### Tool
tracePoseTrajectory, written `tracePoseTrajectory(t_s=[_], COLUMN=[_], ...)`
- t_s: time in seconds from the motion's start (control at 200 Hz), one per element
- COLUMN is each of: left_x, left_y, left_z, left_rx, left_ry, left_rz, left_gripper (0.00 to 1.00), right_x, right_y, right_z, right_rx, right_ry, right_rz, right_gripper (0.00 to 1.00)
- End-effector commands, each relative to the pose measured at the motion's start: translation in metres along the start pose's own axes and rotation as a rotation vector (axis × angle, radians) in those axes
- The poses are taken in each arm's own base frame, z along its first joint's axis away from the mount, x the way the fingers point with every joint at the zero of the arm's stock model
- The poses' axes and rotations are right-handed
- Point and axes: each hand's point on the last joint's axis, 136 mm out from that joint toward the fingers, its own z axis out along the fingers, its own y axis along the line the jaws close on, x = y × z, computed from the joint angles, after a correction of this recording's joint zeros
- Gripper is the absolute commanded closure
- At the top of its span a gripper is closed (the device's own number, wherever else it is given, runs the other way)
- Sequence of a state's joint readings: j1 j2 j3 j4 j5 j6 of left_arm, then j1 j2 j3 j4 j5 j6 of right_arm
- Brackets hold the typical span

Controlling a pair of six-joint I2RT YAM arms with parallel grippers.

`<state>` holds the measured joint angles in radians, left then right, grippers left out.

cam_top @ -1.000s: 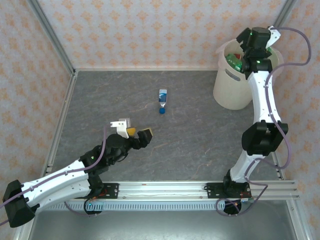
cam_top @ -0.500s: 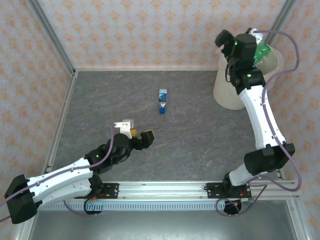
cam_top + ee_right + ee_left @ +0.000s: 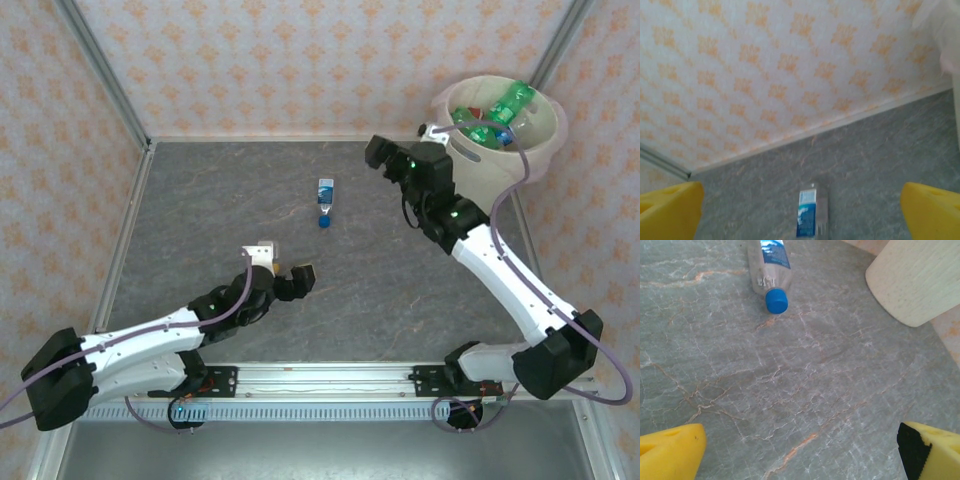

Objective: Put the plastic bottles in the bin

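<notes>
One crushed clear bottle with a blue label and blue cap lies alone on the grey table, cap toward the arms. The left wrist view has this bottle far ahead of my left gripper, which is open and empty low over the table. My right gripper hangs open and empty to the right of the bottle, left of the bin. Its yellow pads frame the bottle. Several green and clear bottles lie inside the bin.
The bin stands in the far right corner against the patterned walls, and its side shows in the left wrist view. A metal rail runs along the near edge. Bare grey table lies between the two arms.
My right arm has swung from over the bin down and left toward the table's middle, leaving a green bottle in the bin. My left gripper has crept slightly right.
</notes>
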<state>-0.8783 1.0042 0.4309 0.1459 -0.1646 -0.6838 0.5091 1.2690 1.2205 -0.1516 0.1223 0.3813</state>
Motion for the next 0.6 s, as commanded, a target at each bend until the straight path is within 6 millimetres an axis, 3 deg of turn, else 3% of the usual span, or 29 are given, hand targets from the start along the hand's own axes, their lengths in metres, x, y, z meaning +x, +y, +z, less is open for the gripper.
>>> tracePoseTrajectory(t_s=[0.0, 0.205, 0.425, 0.596], left_x=[-0.017, -0.016, -0.019, -0.019], left_y=[-0.015, -0.012, 0.004, 0.014], left_z=[0.007, 0.032, 0.052, 0.072], left_rx=[0.008, -0.077, -0.135, -0.13], left_ry=[-0.043, 0.001, 0.02, 0.063], left_rz=[-0.01, 0.001, -0.014, -0.032], left_gripper=[0.01, 0.05, 0.1, 0.21], right_x=[0.007, 0.066, 0.092, 0.113], right_y=[0.002, -0.017, -0.035, -0.043], right_z=[-0.008, -0.001, -0.01, -0.009], right_rx=[-0.06, -0.078, -0.102, -0.141], right_ry=[-0.023, 0.058, 0.037, 0.039], right_rz=[0.03, 0.041, 0.064, 0.067], right_gripper=[0.0, 0.0, 0.0, 0.0])
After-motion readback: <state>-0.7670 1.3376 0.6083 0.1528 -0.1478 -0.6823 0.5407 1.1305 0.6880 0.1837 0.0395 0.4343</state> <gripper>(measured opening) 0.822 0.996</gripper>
